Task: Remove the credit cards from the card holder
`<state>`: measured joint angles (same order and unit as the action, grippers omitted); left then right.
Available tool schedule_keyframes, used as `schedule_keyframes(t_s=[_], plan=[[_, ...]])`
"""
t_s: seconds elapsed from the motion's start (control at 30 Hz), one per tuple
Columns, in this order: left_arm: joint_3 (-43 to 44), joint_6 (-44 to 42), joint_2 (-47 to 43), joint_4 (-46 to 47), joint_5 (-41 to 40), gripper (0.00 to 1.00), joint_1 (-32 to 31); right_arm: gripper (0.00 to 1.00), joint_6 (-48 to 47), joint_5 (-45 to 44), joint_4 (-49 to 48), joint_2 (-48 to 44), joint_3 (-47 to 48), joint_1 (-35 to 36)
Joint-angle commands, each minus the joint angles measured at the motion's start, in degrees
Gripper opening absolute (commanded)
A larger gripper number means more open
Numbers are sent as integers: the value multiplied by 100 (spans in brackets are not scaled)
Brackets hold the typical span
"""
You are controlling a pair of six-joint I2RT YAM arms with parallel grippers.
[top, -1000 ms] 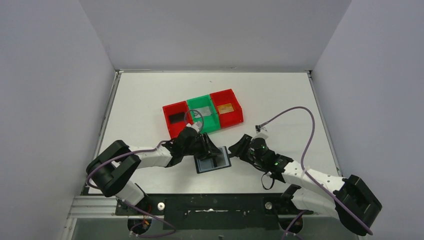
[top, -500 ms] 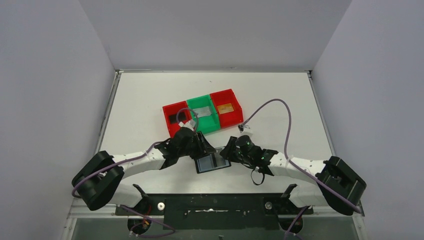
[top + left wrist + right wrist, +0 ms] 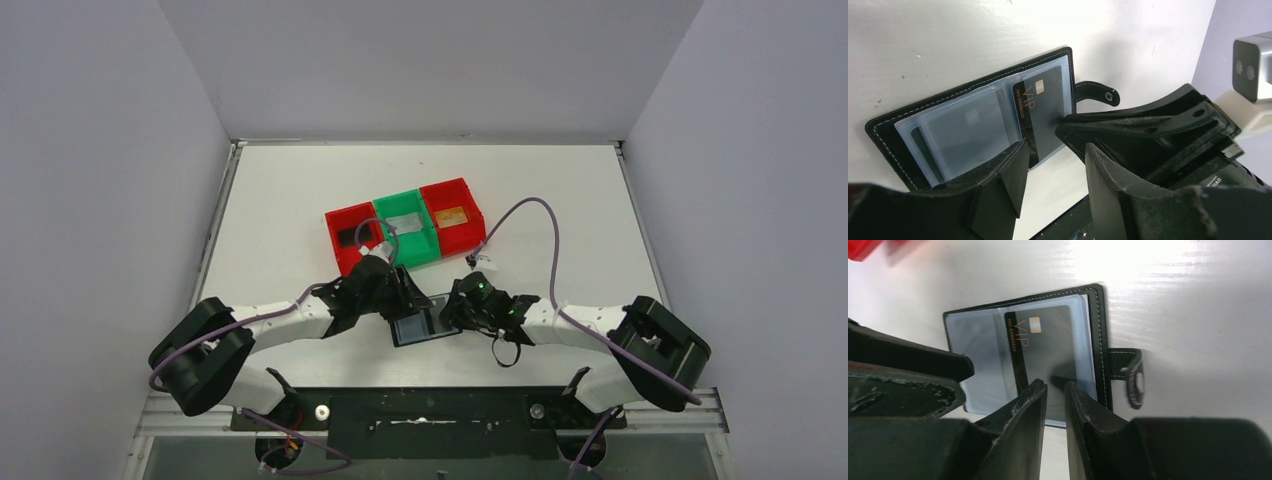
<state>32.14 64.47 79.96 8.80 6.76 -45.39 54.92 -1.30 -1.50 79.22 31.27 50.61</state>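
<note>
The card holder (image 3: 425, 322) lies open on the worktop (image 3: 560, 200) between a spread left claw (image 3: 1053, 150) and a right claw (image 3: 1055, 387) nearly pressed together at the card's (image 3: 1045, 340) edge, grip unclear from here, so it may pinch the sleeve too and drag the whole holder along
</note>
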Motion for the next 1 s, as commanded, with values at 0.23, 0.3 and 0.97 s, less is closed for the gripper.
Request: schedule_keyframes(t_s=[0.23,0.3,0.97], plan=[[302,-153,386,366,402,47,-55,23,261,-338,327,88,81,-135],[320,-147,463,384,417,47,-83,23,288,-308,326,96,35,-175],[968,-122,1158,-1004,-623,47,-437,22,379,-146,172,177,-145,-284]])
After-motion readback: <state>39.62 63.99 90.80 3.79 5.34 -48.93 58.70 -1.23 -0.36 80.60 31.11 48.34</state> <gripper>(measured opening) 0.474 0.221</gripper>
